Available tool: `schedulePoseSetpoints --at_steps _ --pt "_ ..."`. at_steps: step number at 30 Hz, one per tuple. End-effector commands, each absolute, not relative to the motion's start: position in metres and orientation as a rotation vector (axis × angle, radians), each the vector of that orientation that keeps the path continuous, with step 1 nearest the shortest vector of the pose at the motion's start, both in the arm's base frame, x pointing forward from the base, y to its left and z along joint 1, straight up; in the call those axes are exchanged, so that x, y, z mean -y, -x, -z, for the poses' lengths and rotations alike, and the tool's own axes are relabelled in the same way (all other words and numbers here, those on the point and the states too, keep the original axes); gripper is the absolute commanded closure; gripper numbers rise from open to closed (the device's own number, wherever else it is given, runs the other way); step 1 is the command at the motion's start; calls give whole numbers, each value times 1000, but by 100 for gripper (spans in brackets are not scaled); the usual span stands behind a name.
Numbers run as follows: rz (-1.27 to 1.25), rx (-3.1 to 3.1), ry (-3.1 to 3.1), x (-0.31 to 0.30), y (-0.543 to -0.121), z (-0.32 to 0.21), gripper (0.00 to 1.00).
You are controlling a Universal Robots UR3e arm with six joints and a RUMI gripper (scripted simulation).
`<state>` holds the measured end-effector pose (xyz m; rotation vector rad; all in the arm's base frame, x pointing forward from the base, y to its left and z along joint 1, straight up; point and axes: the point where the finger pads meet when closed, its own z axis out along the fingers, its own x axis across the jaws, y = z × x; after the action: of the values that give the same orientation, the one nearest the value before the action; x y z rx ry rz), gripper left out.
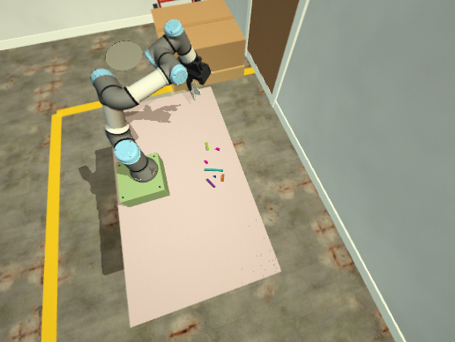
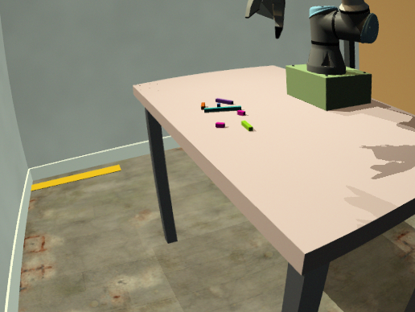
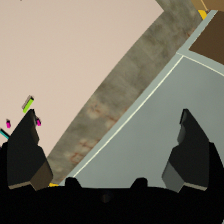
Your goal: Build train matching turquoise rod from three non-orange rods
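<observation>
The rods lie in a loose cluster on the pink table (image 1: 185, 247) (image 2: 281, 161). The turquoise rod (image 1: 213, 170) (image 2: 222, 108) lies in the middle. A purple rod (image 1: 211, 182) (image 2: 223, 101), a tiny blue rod (image 1: 214, 176) (image 2: 219, 105) and an orange rod (image 1: 222, 177) (image 2: 203, 105) lie on one side of it. Two magenta rods (image 1: 205, 162) (image 1: 217, 149) (image 2: 240, 112) (image 2: 219, 125) and a lime rod (image 1: 206, 145) (image 2: 247, 125) (image 3: 28, 104) lie on the other side. My gripper (image 1: 194, 91) (image 2: 267, 18) (image 3: 108, 110) is open and empty, high above the table's far end, well away from the rods.
The arm's green base block (image 1: 142, 185) (image 2: 327, 86) stands on the table beside the cluster. A cardboard box (image 1: 207, 35) stands behind the table. A grey wall (image 1: 375, 110) runs along the table's right side.
</observation>
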<state>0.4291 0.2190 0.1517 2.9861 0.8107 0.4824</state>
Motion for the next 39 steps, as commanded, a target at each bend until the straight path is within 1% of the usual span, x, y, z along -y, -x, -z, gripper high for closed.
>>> schedulePoseSetpoints --at_steps 1,25,34,39 --pt "-487 -810 -2985 -219 -430 -153 0" --pt "-484 -780 -2995 -216 -431 -152 0" --pt "-470 -633 -3037 -202 -435 -146 0" --pt "-450 -426 -3084 -183 -440 -138 0"
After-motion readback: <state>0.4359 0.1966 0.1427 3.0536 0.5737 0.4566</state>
